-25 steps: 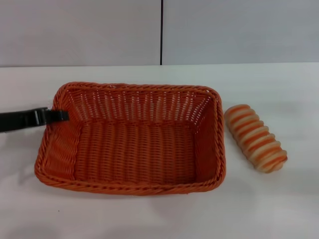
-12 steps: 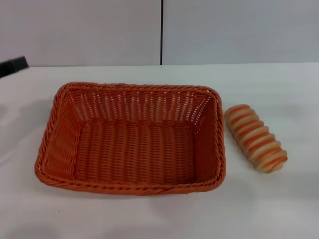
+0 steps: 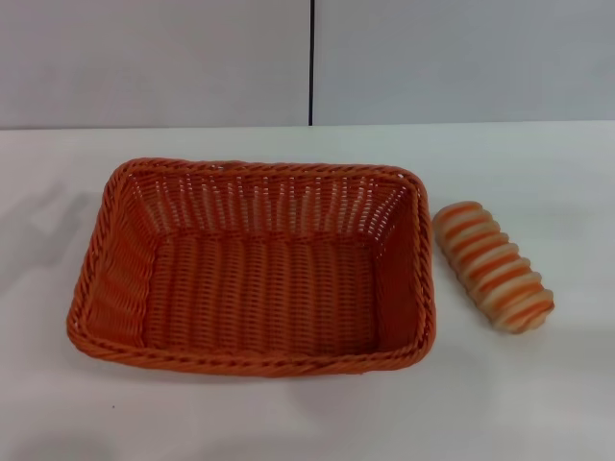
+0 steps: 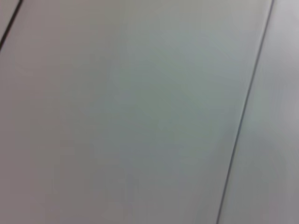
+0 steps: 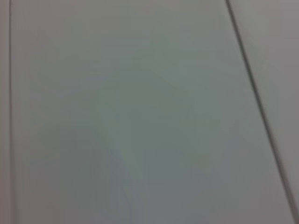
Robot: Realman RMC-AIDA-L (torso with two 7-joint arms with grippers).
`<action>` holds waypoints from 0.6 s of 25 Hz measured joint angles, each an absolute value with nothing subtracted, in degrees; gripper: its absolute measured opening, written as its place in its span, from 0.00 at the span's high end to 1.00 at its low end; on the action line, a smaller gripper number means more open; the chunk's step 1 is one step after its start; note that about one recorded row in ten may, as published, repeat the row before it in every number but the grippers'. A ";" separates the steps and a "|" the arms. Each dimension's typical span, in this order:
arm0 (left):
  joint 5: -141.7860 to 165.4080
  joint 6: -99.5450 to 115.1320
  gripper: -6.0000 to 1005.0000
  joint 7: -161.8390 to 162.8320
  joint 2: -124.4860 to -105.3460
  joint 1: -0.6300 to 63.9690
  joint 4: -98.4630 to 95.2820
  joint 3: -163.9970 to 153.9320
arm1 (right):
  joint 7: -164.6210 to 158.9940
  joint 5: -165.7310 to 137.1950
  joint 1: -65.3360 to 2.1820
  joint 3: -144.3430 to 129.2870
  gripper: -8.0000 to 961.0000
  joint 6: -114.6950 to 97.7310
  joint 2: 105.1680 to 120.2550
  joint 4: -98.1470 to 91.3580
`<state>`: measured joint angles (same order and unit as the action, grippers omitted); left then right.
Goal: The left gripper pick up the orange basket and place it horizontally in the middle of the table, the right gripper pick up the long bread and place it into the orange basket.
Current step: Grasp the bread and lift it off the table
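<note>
The orange basket (image 3: 255, 267) rests flat on the white table (image 3: 519, 403), its long side running left to right, a little left of the middle in the head view. Nothing lies inside it. The long bread (image 3: 493, 266), cream with orange-brown stripes, lies on the table just right of the basket, apart from its rim, slanting toward the near right. Neither the left gripper nor the right gripper shows in any view. Both wrist views show only a pale grey panelled surface with thin dark seams.
A grey wall with a vertical dark seam (image 3: 311, 62) stands behind the table's far edge. A faint shadow falls on the table left of the basket.
The left gripper, which was at the basket's left rim a second ago, let go, rose to the far left and has now left the head view. Basket and bread have not moved.
</note>
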<state>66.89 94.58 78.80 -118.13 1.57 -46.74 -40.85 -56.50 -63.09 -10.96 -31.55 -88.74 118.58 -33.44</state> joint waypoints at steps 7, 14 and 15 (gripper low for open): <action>66.75 99.10 0.61 63.36 -118.17 3.78 -33.31 -36.49 | -99.88 -98.15 -11.46 -27.41 0.23 -85.05 118.02 -66.15; 66.70 99.51 0.61 58.00 -118.13 4.04 -27.96 -36.21 | -126.88 -131.55 -23.60 -27.46 0.23 -100.33 112.53 -73.40; 66.69 99.66 0.61 57.51 -118.14 4.04 -27.59 -36.21 | -127.91 -134.75 -25.43 -27.58 0.23 -102.51 111.84 -72.43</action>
<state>66.69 99.66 57.51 -118.14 4.04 -27.59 -36.21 -127.91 -134.75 -25.43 -27.59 -102.51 111.84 -72.43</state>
